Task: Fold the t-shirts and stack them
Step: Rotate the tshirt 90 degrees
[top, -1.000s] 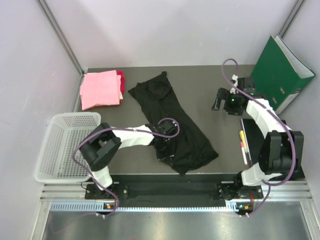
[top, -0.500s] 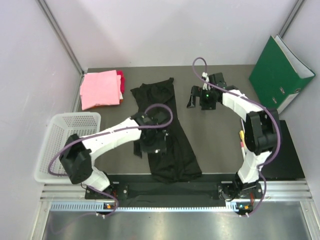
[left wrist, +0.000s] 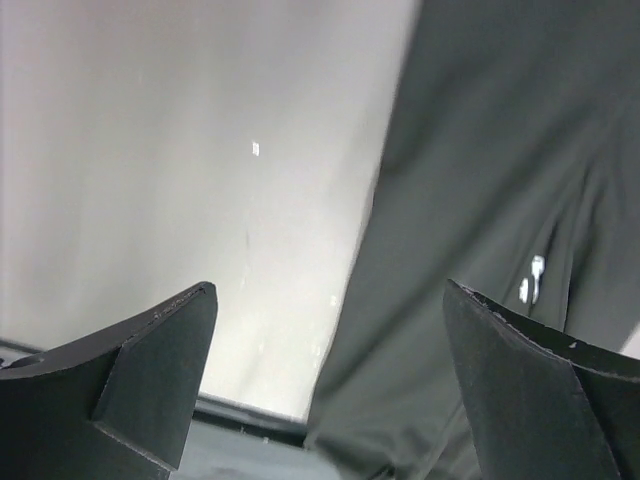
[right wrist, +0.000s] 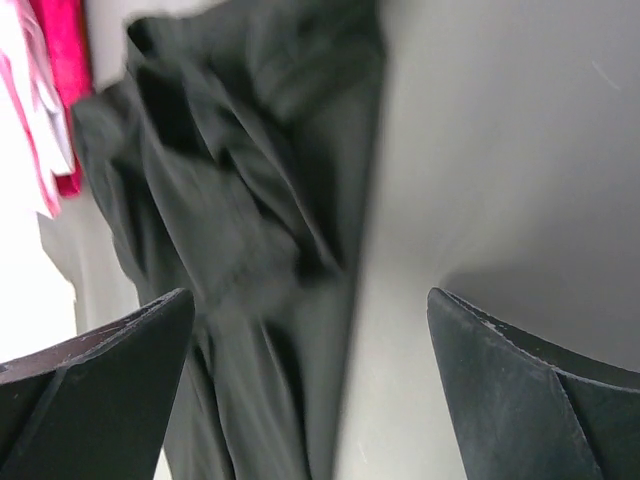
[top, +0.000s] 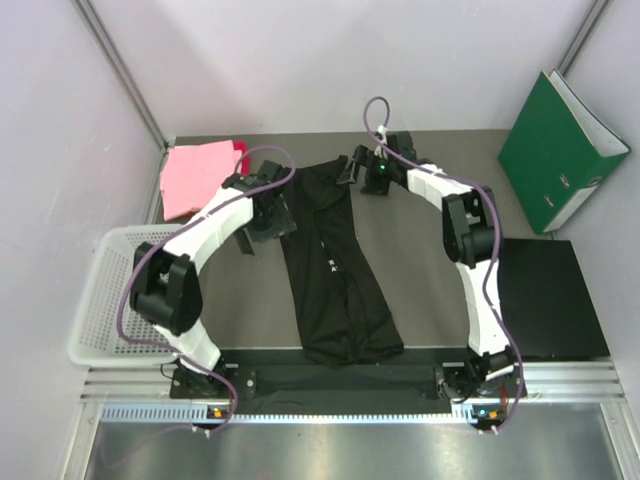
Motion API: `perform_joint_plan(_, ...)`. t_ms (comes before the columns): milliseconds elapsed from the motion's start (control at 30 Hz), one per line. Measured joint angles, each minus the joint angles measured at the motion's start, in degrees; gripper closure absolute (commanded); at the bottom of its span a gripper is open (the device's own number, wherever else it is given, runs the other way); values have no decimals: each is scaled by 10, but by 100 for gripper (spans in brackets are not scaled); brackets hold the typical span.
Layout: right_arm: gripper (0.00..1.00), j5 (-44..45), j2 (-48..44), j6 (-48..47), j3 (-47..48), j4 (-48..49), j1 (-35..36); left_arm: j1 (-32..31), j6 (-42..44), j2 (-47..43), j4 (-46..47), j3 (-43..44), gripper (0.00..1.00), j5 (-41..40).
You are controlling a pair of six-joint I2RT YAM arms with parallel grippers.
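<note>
Arms have swung to the far end of the black t-shirt (top: 335, 270).
Left gripper (left wrist: 328, 292), right gripper (right wrist: 308, 297): fingers spread, empty, cloth edge between them; grasp likely next.

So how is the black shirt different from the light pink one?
The black shirt lies stretched out in a long, rumpled strip down the middle of the table. The light pink shirt is folded into a neat square in the far left corner. The black one lies alone, while the pink one has a darker pink-red shirt peeking out at its edge. Both are cloth shirts lying flat.
</note>
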Motion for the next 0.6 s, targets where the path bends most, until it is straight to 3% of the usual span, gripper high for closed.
perform_joint_plan(167,5,4,61,25,96,-3,29,19,18,46,21,28,2,18)
perform_joint_plan(433,15,51,89,37,141,-9,52,29,34,42,47,43,2,61)
perform_joint_plan(533,29,74,102,33,162,-17,58,43,40,29,53,43,2,74)
perform_joint_plan(567,47,80,104,31,166,-17,59,49,43,22,55,43,2,80)
perform_joint_plan(600,58,87,106,28,170,-19,61,54,46,15,57,43,2,85)
